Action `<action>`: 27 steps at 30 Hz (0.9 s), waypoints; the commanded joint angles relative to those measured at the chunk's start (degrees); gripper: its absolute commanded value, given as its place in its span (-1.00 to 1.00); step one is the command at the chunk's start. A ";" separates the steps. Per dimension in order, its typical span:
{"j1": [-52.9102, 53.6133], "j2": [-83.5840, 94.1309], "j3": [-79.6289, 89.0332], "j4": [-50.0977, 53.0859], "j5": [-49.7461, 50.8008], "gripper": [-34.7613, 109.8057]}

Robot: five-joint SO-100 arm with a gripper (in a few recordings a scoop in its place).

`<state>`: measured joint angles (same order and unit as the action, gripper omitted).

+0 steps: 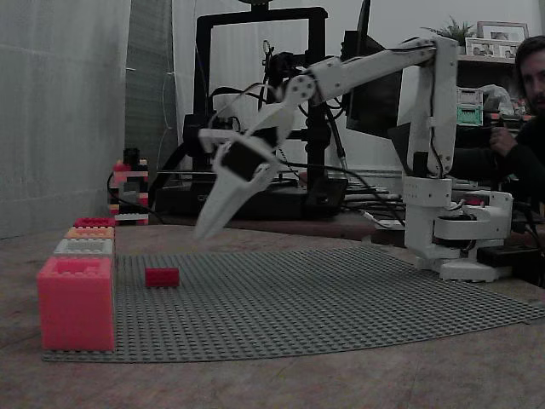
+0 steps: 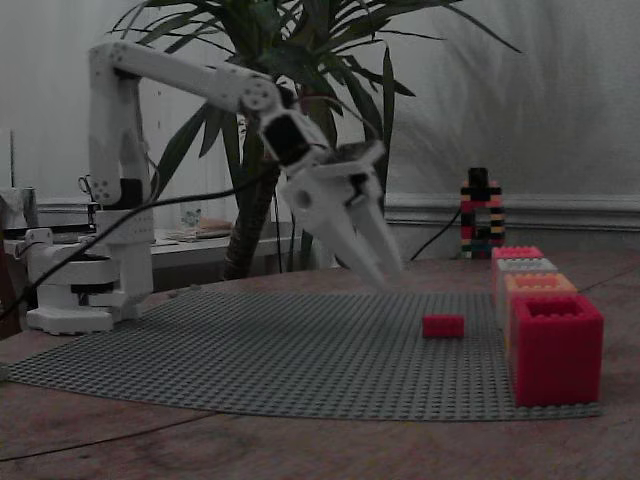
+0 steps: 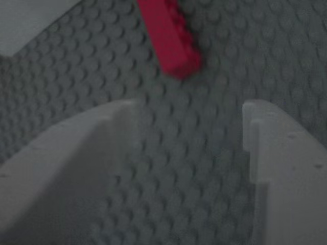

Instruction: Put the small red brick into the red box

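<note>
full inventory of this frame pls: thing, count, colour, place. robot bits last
small red brick: 1, deep red, lying on the baseplate, apart from the boxes
red box: 1, deep red, far end of the box row at the left edge in a fixed view
pinkish-red box: 1, near end of the row
orange box: 1, next to the red box
grey box: 1, between orange and pinkish-red
baseplate: 1, grey, studded, on the table
brick stack: 1, red, white and dark, behind the row
plant: 1, green, behind the arm
person: 1, right edge
gripper: 1, white, open, above the baseplate, short of the brick
</note>
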<state>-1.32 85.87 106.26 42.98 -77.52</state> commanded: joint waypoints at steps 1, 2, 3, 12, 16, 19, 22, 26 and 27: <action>-0.18 -4.13 -10.37 0.53 -3.78 -0.15; -0.18 -5.54 -11.78 0.53 -4.22 -0.14; -0.18 -6.68 -13.10 0.53 -4.48 -0.14; -1.41 -12.66 -16.96 -2.02 -3.52 -0.15; -2.20 -13.54 -16.96 -2.90 -1.32 -0.16; -3.08 -13.71 -16.87 -2.81 0.00 -0.18; -3.69 -13.97 -16.87 -2.72 0.70 -0.19; -3.78 -14.41 -16.87 -2.99 1.14 -0.23; -3.78 -14.41 -16.87 -2.99 1.14 -0.23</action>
<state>-3.60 69.17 93.78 40.69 -76.11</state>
